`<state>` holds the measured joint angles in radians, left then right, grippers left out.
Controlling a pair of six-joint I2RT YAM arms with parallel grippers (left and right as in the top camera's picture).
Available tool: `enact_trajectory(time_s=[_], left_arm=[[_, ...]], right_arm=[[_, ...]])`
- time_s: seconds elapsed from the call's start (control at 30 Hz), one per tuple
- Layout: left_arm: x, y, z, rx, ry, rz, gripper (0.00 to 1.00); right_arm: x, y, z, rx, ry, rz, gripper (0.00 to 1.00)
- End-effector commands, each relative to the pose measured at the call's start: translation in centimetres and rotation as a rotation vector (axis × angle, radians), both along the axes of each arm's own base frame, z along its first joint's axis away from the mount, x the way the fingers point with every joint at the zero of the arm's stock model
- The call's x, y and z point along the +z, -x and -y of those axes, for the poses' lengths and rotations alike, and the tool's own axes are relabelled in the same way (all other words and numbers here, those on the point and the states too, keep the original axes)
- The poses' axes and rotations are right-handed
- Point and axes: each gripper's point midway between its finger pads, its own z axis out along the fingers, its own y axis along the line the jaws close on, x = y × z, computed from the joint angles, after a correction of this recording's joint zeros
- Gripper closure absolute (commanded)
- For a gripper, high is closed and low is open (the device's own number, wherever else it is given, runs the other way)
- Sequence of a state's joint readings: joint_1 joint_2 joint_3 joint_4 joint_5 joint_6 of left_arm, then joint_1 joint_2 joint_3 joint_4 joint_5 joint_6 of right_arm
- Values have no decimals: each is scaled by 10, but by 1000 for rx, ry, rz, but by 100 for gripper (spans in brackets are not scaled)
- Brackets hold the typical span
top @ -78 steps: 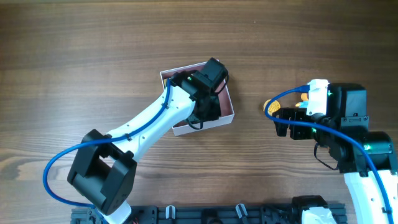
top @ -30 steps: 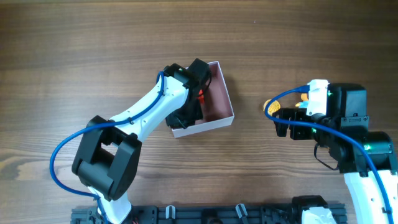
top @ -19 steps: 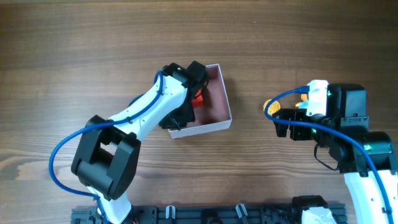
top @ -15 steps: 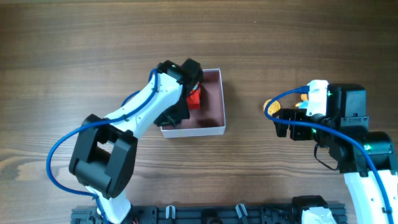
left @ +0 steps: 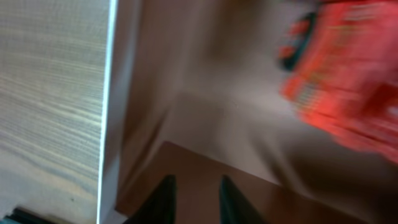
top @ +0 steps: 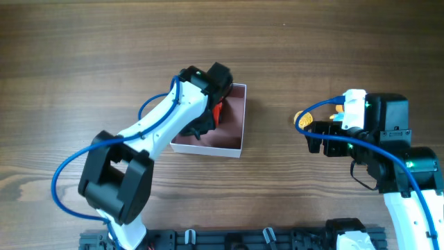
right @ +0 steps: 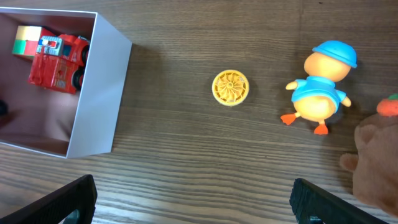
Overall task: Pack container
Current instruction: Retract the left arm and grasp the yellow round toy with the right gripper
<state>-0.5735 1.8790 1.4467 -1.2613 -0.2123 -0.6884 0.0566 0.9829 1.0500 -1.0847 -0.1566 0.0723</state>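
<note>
The container is a shallow square box with white walls and a dusty-pink inside, left of the table's middle. It also shows in the left wrist view and the right wrist view. A red toy truck lies in it beside a coloured block. My left gripper is down inside the box near its left wall, fingers a little apart, holding nothing. My right gripper is wide open and empty over bare wood right of the box.
A yellow disc, a duck toy with a blue cap and a brown plush toy lie on the wood right of the box, near my right arm. The arm bases stand at the front edge.
My left arm has swung left inside the box. The box has slid left and turned with it. The red truck has come into sight. The right arm has not moved.
</note>
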Motion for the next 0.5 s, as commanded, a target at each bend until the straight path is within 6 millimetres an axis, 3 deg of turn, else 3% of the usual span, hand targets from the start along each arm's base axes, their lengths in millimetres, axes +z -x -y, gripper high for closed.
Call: enact_trajectory(time_s=[0.0,0.13,0.2,0.23,0.3,0.37,0.47], left_arm=[[65,-13,8,-5,98,168,45],[134,-11,-7,29,202,351,30],[173,-4,-29,76,260,473,20],[184,-1,-36,88,273,506,17],[217,10,-67,137,302,623,9],[242,19,-98,205,310,724,2],[263,23,-123,238,332,815,1]], right_arm=[[9,-4,-1,-2,-2,25,0],[-2,-10,4,-59,1,-31,0],[-8,-20,3,-40,18,-83,0],[-6,-24,3,-40,18,-89,0],[6,-46,2,-26,27,-76,0],[9,-64,9,-41,70,-90,0],[-23,-80,12,-36,109,-210,0]])
